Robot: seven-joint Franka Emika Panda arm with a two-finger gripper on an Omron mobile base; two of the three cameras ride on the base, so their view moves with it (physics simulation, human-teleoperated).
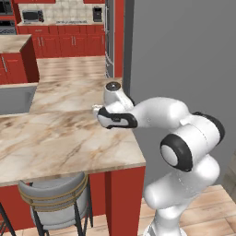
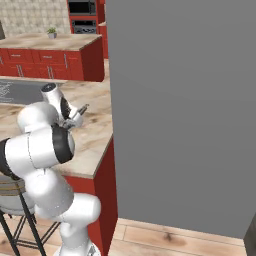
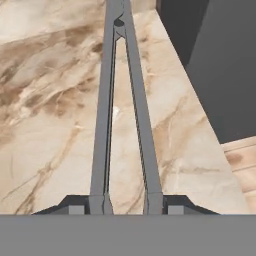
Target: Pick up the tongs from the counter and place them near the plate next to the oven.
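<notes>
Tongs (image 3: pixel 122 100) pinched between the gripper (image 3: pixel 127 204) fingertips (image 3: pixel 102 202), jaws pressed onto the two thin grey arms near their spread ends. Arms converge away from the hand to the joined end. Tongs sit over the counter (image 3: pixel 50 100), beige stone with brown veins, near its corner. Beyond the counter edge: grey wall (image 3: pixel 230 65), wood floor (image 3: pixel 242 160).

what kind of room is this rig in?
A rendered home kitchen, most likely: a marble-veined counter on red cabinets, a stool tucked under it, built-in ovens at the back wall.
</notes>
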